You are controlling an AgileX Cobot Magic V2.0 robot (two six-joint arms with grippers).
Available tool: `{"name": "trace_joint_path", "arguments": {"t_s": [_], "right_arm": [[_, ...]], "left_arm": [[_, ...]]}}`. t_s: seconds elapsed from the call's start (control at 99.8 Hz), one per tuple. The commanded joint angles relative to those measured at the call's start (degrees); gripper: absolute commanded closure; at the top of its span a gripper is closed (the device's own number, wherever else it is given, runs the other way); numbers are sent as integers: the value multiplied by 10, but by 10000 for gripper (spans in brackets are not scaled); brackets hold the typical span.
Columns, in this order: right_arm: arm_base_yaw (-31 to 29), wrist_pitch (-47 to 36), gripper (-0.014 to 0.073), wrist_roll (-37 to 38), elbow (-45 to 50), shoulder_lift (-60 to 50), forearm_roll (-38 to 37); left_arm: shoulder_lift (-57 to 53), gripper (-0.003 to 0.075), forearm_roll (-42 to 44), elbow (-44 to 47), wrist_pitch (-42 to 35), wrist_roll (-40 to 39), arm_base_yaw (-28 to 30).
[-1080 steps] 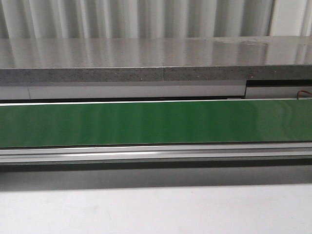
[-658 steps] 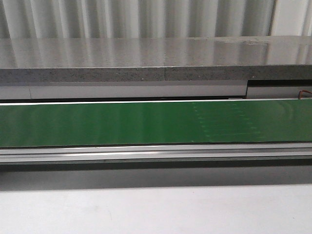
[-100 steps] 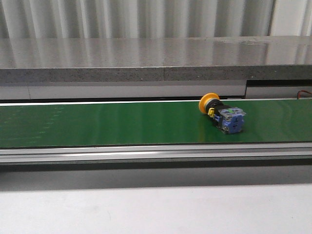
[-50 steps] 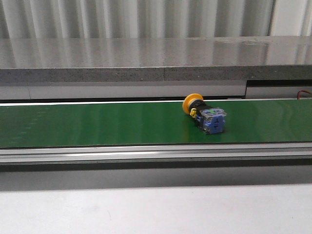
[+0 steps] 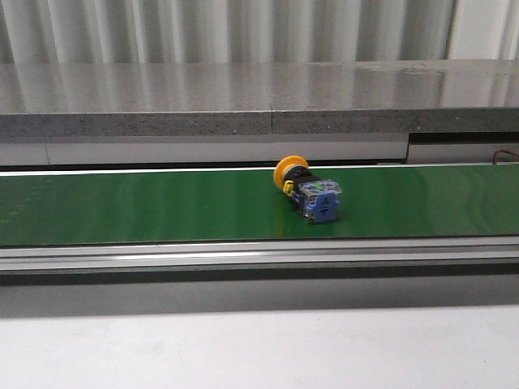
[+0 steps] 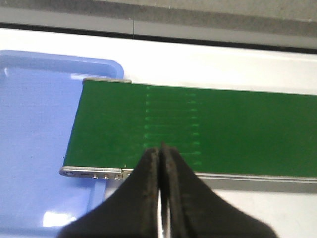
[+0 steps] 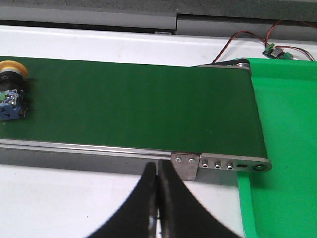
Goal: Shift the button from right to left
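Observation:
The button (image 5: 308, 191) lies on its side on the green conveyor belt (image 5: 162, 207), a little right of the belt's middle; its yellow-orange cap points to the back left and its blue-grey block to the front. It also shows in the right wrist view (image 7: 11, 92), at the left edge. My right gripper (image 7: 158, 166) is shut and empty, over the white table near the belt's right end. My left gripper (image 6: 161, 148) is shut and empty, over the front rail near the belt's left end. No gripper shows in the front view.
A blue tray (image 6: 34, 148) sits under the belt's left end. A green tray (image 7: 285, 148) sits at the belt's right end, with wires and a small circuit board (image 7: 275, 49) behind it. A grey stone ledge (image 5: 243, 101) runs behind the belt.
The button came in from the right on the formerly empty belt and has travelled steadily leftward over the last second. The grippers do not show in the earlier frames.

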Motion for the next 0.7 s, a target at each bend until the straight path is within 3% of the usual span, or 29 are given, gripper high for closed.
{"name": "trace_joint_path", "arguments": {"t_s": [0.0, 0.2, 0.271, 0.371, 0.491, 0.561, 0.601, 0.692], "right_arm": [[-1, -32, 661, -4, -14, 1, 15], [-1, -32, 661, -4, -14, 1, 15], [-1, -32, 661, -4, -14, 1, 15], [-1, -32, 661, -4, -14, 1, 15], [-1, -32, 661, -4, -14, 1, 15], [-1, -32, 661, -4, -14, 1, 15], [-1, -32, 661, -4, -14, 1, 15], [-1, -32, 661, -4, -14, 1, 15]], "left_arm": [[23, 740, -7, -21, -31, -3, -5], [44, 738, -7, -21, -27, -3, -5], [46, 702, -7, -21, -27, -3, -5], [46, 539, -7, -21, -27, -3, -5], [46, 171, -8, -21, -30, -3, -5], [46, 21, -14, -17, -41, -3, -5], [46, 0, -18, -16, -48, -3, -5], [46, 60, -35, -14, -56, -3, -5]]}}
